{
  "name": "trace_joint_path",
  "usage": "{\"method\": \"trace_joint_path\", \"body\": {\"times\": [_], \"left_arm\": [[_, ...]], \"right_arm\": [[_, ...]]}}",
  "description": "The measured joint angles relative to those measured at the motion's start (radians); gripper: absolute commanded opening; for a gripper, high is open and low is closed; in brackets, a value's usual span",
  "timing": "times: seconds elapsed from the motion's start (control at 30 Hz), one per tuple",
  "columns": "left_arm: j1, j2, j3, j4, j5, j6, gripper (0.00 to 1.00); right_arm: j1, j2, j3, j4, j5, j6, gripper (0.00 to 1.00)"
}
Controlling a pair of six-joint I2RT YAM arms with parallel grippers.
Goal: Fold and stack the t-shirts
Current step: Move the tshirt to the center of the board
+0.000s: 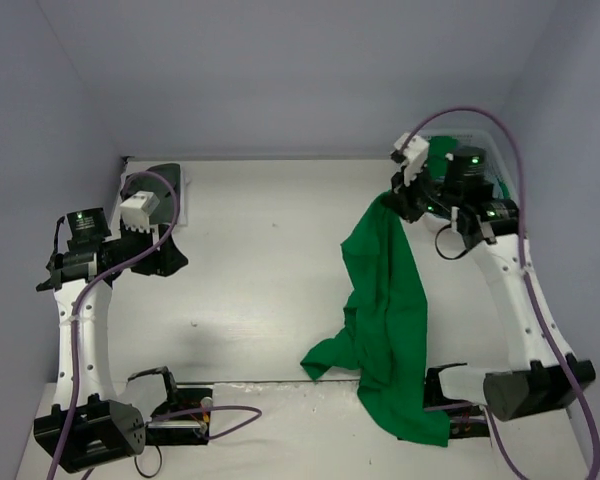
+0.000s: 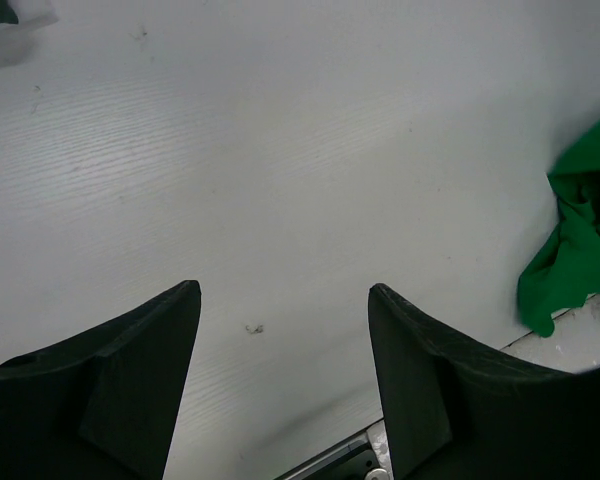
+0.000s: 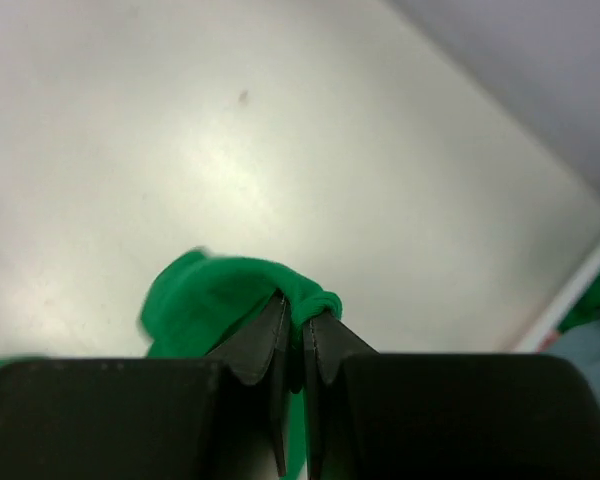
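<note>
One green t-shirt (image 1: 390, 310) is clamped by the right gripper (image 3: 302, 318), near one basket (image 1: 488, 140); the left gripper (image 2: 282, 290) is spread apart, nothing gripped.

The left arm (image 1: 78, 330) and right arm (image 1: 517, 290) share white curved links, black joint housings with green lights (image 1: 81, 216), and looping purple cables (image 1: 467, 110). Black wedge-shaped fingers (image 2: 130, 385) fill the bottom of both wrist views.
</note>
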Motion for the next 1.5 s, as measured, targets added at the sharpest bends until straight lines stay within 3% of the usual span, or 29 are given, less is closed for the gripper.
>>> {"method": "trace_joint_path", "body": {"times": [0.3, 0.47, 0.6, 0.8, 1.0, 1.07, 1.1, 1.23, 1.33, 1.5], "left_arm": [[-0.01, 0.013, -0.001, 0.011, 0.087, -0.012, 0.62], [-0.117, 0.047, -0.001, 0.024, 0.092, -0.015, 0.62], [-0.177, 0.068, -0.011, 0.029, 0.064, -0.009, 0.62], [-0.178, 0.063, -0.027, 0.029, 0.043, -0.01, 0.62], [-0.178, 0.045, -0.031, 0.03, 0.03, -0.01, 0.62], [-0.178, 0.044, -0.031, 0.031, 0.026, -0.01, 0.62], [-0.178, 0.044, -0.032, 0.031, 0.024, -0.01, 0.62], [-0.178, 0.044, -0.033, 0.031, 0.016, -0.01, 0.62], [-0.178, 0.032, -0.047, 0.039, 0.011, -0.01, 0.62], [-0.178, -0.002, -0.066, 0.04, 0.006, -0.01, 0.62]], "right_arm": [[0.06, 0.137, -0.201, 0.022, 0.008, -0.027, 0.0], [0.06, 0.135, -0.203, 0.103, 0.091, -0.017, 0.0], [0.062, 0.144, -0.203, 0.183, 0.29, -0.003, 0.0], [0.059, 0.268, -0.22, 0.357, 0.672, -0.017, 0.0], [0.033, 0.43, -0.249, 0.488, 0.867, -0.018, 0.0], [0.027, 0.499, -0.229, 0.503, 0.912, -0.016, 0.2], [0.026, 0.536, -0.207, 0.5, 0.938, -0.014, 0.4], [0.031, 0.662, -0.103, 0.487, 1.0, -0.004, 0.66], [0.043, 0.638, -0.126, 0.468, 1.005, 0.004, 0.68], [0.071, 0.455, -0.219, 0.422, 0.965, 0.008, 0.58]]}}
